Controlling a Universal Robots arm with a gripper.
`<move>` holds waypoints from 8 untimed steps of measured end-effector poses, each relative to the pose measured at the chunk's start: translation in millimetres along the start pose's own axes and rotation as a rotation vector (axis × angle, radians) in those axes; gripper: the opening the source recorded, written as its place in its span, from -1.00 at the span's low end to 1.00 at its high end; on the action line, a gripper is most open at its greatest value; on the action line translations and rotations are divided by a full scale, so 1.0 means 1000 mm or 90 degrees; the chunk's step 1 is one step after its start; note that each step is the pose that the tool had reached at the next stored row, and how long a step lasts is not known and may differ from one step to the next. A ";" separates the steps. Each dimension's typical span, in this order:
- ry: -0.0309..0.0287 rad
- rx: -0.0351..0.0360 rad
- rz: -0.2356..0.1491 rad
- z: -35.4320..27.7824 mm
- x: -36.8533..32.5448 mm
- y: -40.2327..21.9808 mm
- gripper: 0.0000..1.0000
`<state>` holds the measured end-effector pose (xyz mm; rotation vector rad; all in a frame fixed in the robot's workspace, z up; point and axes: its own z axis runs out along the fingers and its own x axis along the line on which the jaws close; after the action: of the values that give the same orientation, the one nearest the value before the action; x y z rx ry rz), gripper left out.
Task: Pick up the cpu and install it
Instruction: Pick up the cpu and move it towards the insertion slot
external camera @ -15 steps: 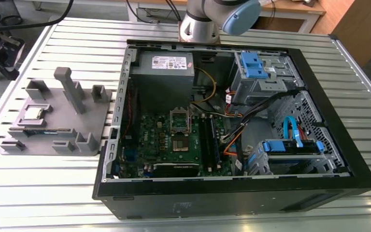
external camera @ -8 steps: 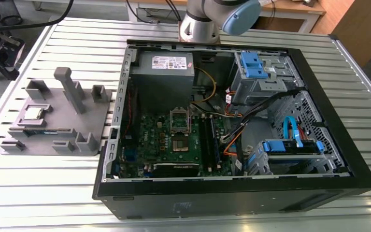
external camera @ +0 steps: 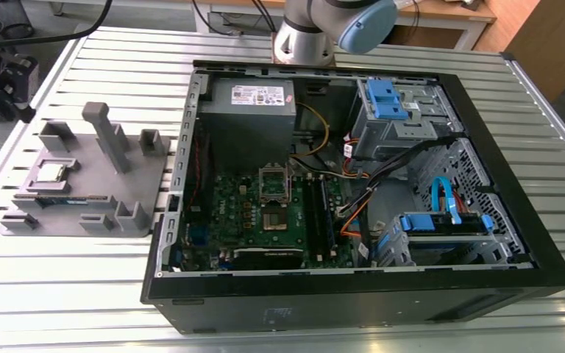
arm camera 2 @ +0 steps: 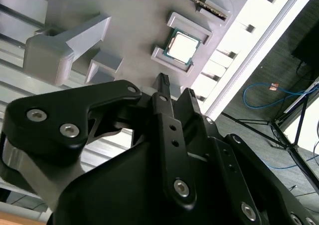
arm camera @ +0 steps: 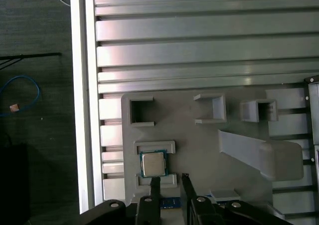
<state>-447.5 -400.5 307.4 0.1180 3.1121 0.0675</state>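
The cpu is a small square chip with a silvery top. It lies flat in a shallow holder on the grey block tray, at the exterior view's left. Both wrist views look at it from above: the cpu sits between two low ledges of the tray. My gripper hangs above the tray close beside the cpu, apart from it, open with nothing between its black fingers. The metal-framed socket stands on the green board inside the open computer case.
The black case lies open on the slatted metal table, with power supply, drive cages and loose cables inside. A tall grey post rises from the tray. A memory stick lies on the tray near the cpu. The table's edge is close.
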 end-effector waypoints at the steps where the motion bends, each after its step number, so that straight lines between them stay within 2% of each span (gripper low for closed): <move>1: 0.0000 0.0000 0.000 0.0000 0.0000 0.0000 -0.42; 3: 0.0000 0.0000 0.000 0.0001 0.0000 0.0000 -0.18; 4: 0.0000 0.0000 0.000 0.0001 0.0000 0.0000 -0.18; 7: 0.0000 0.0000 0.000 0.0001 0.0000 0.0000 0.05; 8: 0.0000 0.0000 0.000 0.0001 0.0000 0.0000 0.05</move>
<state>-447.5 -400.5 307.3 0.1180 3.1121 0.0676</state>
